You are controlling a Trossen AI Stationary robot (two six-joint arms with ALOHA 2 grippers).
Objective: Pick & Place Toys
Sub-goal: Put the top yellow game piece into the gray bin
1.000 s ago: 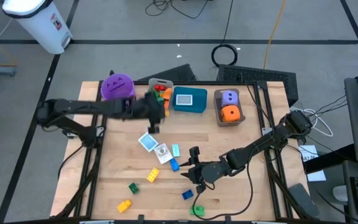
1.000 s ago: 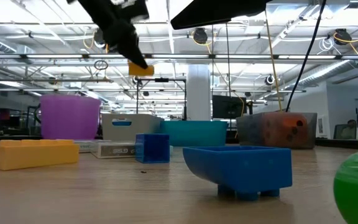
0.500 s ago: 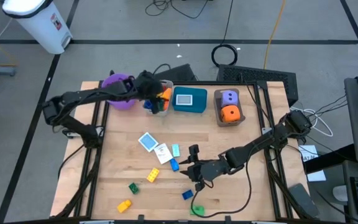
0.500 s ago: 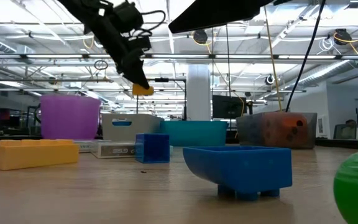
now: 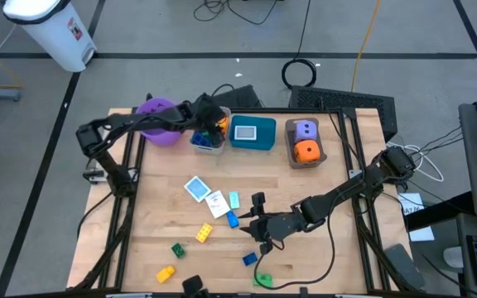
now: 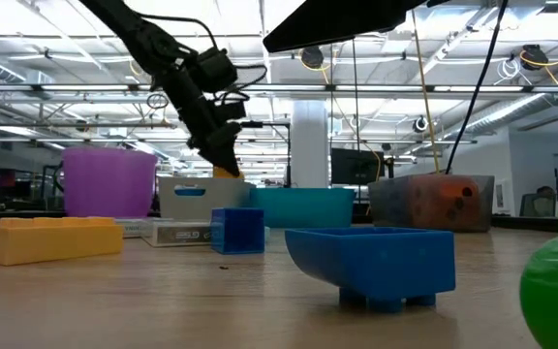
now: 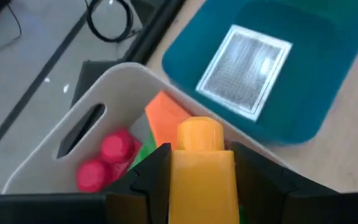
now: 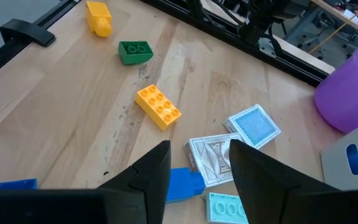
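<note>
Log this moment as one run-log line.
left gripper: shut on yellow brick, over grey bin | right gripper: open, hovering over blue brick

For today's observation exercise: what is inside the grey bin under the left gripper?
Inside the grey bin: red bricks, an orange brick, some green. The held yellow brick covers the rest.

Along the table's (image 5: 321, 190) far edge, left to right: bucket (image 5: 157, 124), bin with bricks (image 5: 209, 132), bin holding a card (image 5: 252, 132), bin with two dice (image 5: 305, 141) in it. Left gripper (image 5: 209, 122) sits over the brick bin, a brick (image 7: 202, 168) between its jaws. Cards (image 5: 205, 194) lie mid-table, loose bricks (image 5: 202, 233) nearer the front, right gripper (image 5: 257, 222) to their right.
</note>
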